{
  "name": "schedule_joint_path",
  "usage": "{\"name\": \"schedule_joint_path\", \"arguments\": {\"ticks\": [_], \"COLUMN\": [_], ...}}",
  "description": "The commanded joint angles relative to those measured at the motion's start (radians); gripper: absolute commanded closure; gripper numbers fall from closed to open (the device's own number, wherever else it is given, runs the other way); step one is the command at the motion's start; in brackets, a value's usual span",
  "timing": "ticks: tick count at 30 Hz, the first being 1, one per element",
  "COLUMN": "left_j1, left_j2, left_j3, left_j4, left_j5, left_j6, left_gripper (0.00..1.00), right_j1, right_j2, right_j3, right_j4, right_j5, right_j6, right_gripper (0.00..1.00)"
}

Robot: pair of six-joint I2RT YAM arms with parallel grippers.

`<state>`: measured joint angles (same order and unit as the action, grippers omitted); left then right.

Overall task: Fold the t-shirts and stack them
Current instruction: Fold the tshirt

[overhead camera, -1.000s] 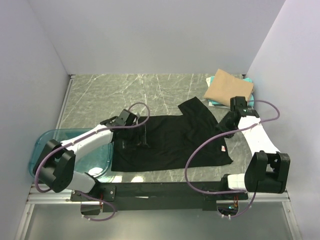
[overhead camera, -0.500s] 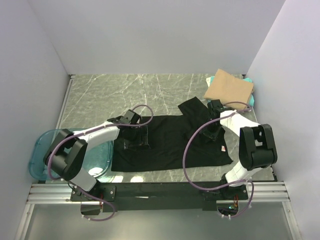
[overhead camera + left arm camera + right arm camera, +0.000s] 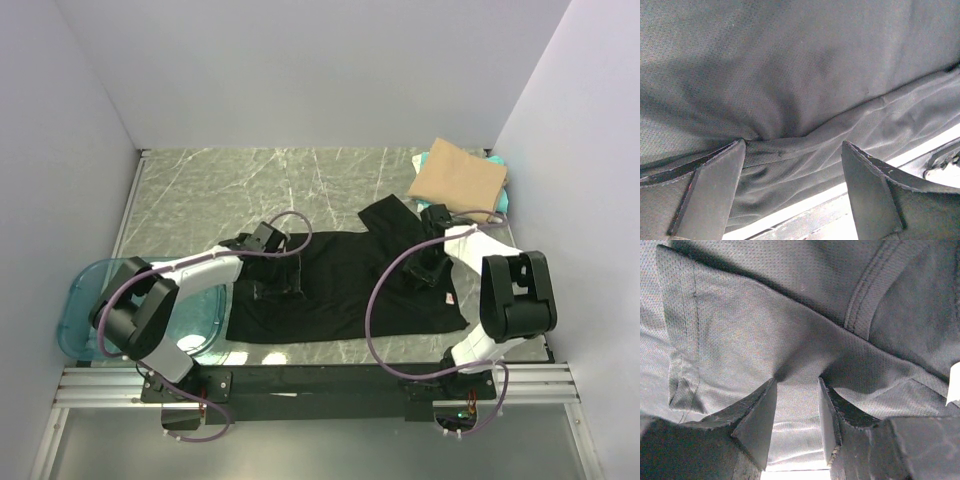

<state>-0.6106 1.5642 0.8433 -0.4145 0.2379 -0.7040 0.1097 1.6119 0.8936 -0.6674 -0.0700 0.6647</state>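
1. The worktop (image 3: 200, 190) is grey-green marbled stone, walled in on the left, right and far sides.
2. We see the black t-shirt (image 3: 340, 295) spread mostly flat across the middle of the worktop. Its body lies left to right, and one sleeve sticks out toward the far side, right of centre.
3. A clear blue tub (image 3: 72, 305) sits at the near left edge, just beside the shirt's left hem.
4. A folded tan t-shirt (image 3: 458, 175) lies in the far right corner, well apart from the left arm and close to the black shirt's sleeve.
5. A teal cloth (image 3: 503, 198) shows from under the tan one at its edges.
6. The left gripper (image 3: 278, 275) is down on the left part of the black shirt. In its wrist view, its fingers (image 3: 710, 190) stand wide apart, with a ridge of the black t-shirt (image 3: 800, 75) bunched between them.
7. The right gripper (image 3: 425, 268) is down on the shirt's right part. Its fingers (image 3: 757, 415) have only a narrow gap between them, and the black t-shirt (image 3: 765, 335) puckers into that gap near the collar seam; we see nothing clamped.
8. A small white label (image 3: 447, 298) lies on the shirt just near of the right gripper.
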Motion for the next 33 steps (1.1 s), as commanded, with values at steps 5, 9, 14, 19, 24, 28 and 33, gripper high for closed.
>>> {"name": "schedule_joint_path", "arguments": {"ticks": [5, 9, 14, 19, 24, 28, 33], "left_j1": [-0.064, -0.064, -0.057, 0.032, 0.245, 0.365, 0.419], "left_j2": [0.014, -0.003, -0.061, -0.053, 0.028, 0.126, 0.247], "left_j3": [-0.078, -0.041, 0.123, 0.276, 0.373, 0.453, 0.549], "left_j4": [0.020, -0.041, -0.150, -0.231, -0.259, -0.260, -0.257], "left_j5": [-0.002, -0.031, -0.096, -0.130, -0.170, -0.190, -0.178], "left_j6": [-0.009, -0.017, -0.015, 0.034, 0.107, 0.159, 0.181], "left_gripper": [0.14, 0.14, 0.09, 0.05, 0.10, 0.23, 0.38], "right_j1": [-0.067, -0.068, -0.067, -0.067, -0.068, -0.067, -0.068], "right_j2": [-0.035, -0.055, -0.134, -0.201, -0.251, -0.250, -0.207], "right_j3": [-0.130, -0.134, -0.082, 0.055, 0.175, 0.272, 0.327], "right_j4": [-0.046, -0.054, -0.080, -0.149, -0.185, -0.208, -0.213], "right_j5": [0.183, 0.170, 0.130, 0.102, 0.073, 0.073, 0.029], "right_j6": [-0.027, -0.037, -0.043, -0.076, -0.106, -0.117, -0.123], "right_gripper": [0.53, 0.53, 0.53, 0.54, 0.53, 0.54, 0.53]}}
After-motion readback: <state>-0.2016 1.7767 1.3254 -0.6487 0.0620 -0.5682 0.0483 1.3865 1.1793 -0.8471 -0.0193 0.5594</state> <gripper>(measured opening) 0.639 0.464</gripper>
